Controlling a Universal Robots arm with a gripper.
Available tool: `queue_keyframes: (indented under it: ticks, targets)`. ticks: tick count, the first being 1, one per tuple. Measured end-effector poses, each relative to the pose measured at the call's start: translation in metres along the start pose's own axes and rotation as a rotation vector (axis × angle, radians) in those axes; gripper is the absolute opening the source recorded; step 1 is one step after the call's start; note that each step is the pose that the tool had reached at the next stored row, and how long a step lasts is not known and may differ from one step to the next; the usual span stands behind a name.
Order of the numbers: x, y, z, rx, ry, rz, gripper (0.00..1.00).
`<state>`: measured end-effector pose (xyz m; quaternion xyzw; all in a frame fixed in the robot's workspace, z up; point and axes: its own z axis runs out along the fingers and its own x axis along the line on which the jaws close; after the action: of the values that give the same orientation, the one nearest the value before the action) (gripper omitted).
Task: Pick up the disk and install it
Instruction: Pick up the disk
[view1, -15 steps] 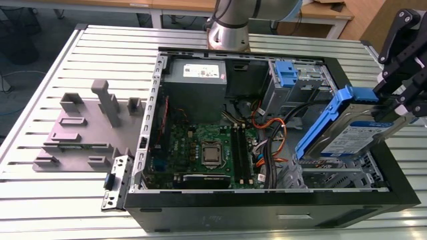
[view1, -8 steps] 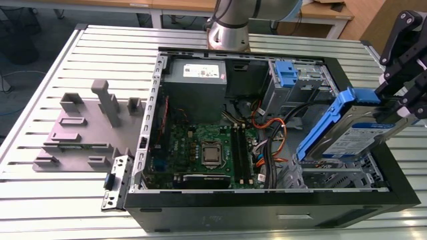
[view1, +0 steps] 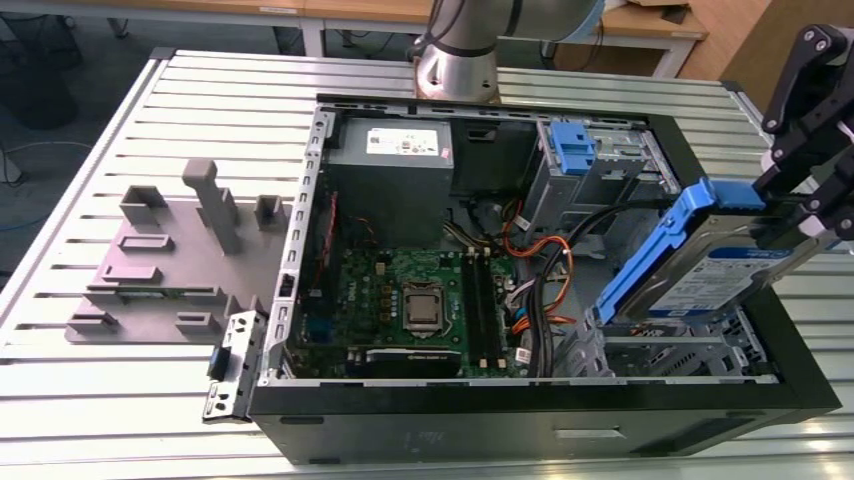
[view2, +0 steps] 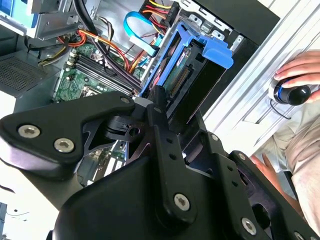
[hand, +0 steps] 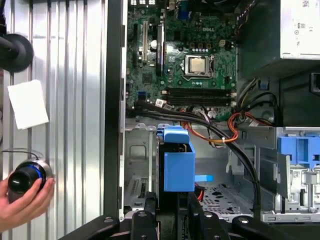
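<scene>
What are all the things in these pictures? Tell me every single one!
computer case: one, black, open, on the table
table: one, silver slats
motherboard: one, green, inside the case
power supply: one, grey, inside the case
cables: several, orange and black, inside the case
bracket: one, blue, in a drive bay
fixture: one, grey, on the table, the exterior view's left
paper: one, white, on the table
knob: one, black and blue, under the hand
disk: one, silver with blue rails, tilted above the case
hand: one, on the knob
gripper: one, black, shut on the disk
</scene>
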<state>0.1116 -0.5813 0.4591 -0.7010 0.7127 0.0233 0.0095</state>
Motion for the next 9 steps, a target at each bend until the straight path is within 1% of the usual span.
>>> queue_keyframes:
  ticks: [9]
  targets:
    - [0.0008,-0.0010,0.0018,0.0000,0.0002,0.000,0.35]
